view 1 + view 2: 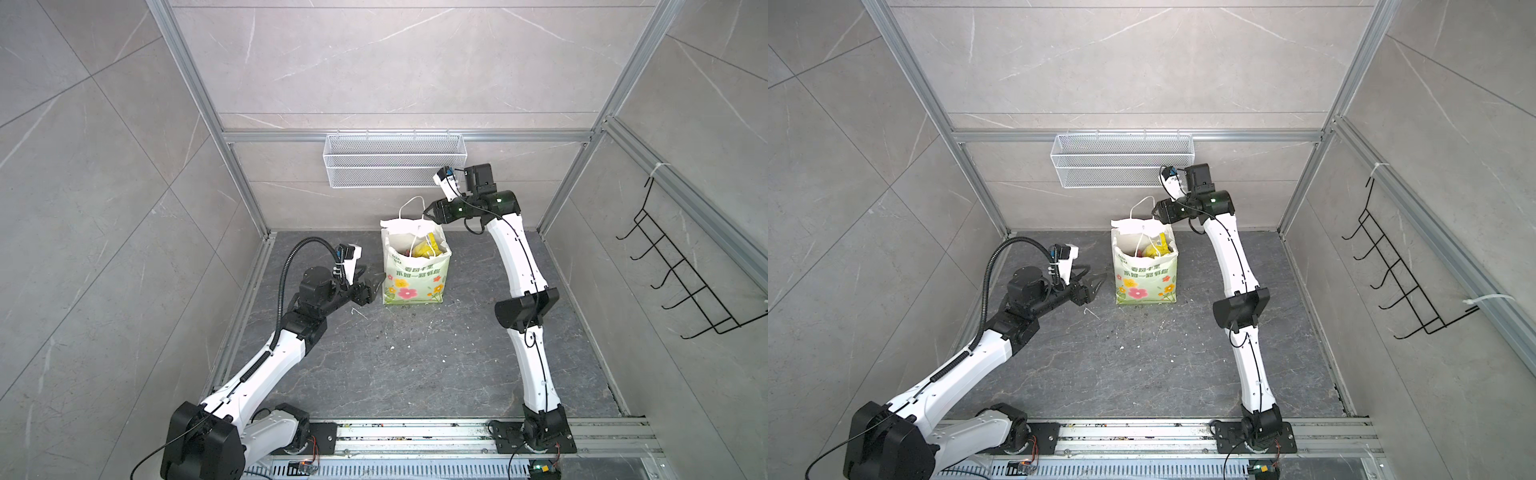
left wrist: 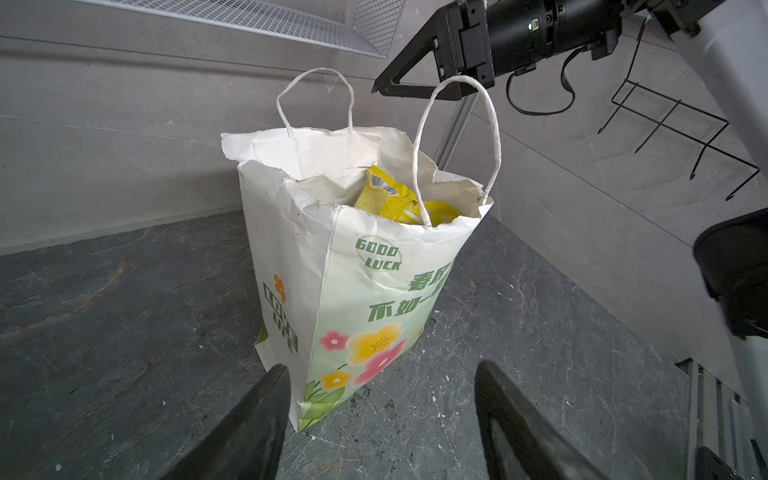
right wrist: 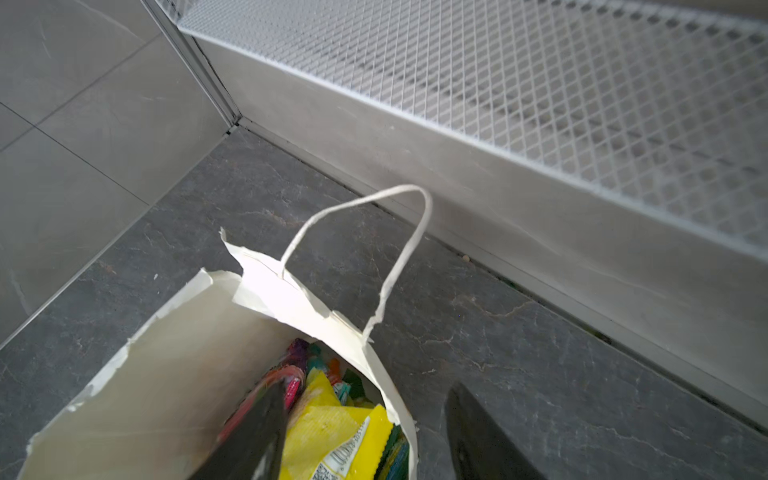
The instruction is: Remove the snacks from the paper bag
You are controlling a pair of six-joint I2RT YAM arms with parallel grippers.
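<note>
The paper bag [image 1: 415,272] [image 1: 1145,276] stands upright and open-topped at the back of the dark floor, its rim torn. Snacks fill it, with a yellow packet [image 1: 428,246] [image 2: 384,199] [image 3: 332,432] uppermost and red, teal and purple ones beneath. My right gripper [image 1: 428,214] [image 3: 368,386] hovers open over the bag's back right corner, one finger above the snacks and the other outside the paper wall, gripping nothing. Beside it a white cord handle [image 3: 399,195] stands upright. High at the bag's left side my left gripper [image 1: 376,282] [image 2: 382,368] is open and empty.
A white wire mesh basket [image 1: 392,160] [image 1: 1121,160] hangs on the back wall just above the right wrist. A black wire hook rack [image 1: 681,270] is fixed to the right wall. White crumbs [image 1: 390,332] dot the floor in front of the bag.
</note>
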